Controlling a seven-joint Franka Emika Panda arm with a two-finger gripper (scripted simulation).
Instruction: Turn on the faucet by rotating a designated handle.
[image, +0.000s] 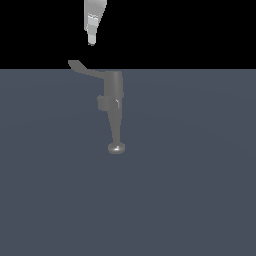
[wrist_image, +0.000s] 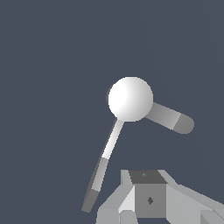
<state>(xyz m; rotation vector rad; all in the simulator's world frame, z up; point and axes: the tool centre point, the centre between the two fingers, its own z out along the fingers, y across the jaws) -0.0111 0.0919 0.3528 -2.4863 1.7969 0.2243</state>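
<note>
contact may miss: gripper (image: 91, 43) hangs above the handle (image: 80, 66) of the faucet (image: 114, 107), jaws' state i cannot tell, so a poor descent could slip off its thin paddle.

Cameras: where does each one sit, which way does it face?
Exterior view: off the arm, roughly level, facing the faucet spout-first; the gripper hangs above the handle, apart from it.
Wrist view: on the wrist, looking straight down on the faucet's round top; grey gripper parts fill the edge, fingertips unseen.
Shared: faucet and handle.
</note>
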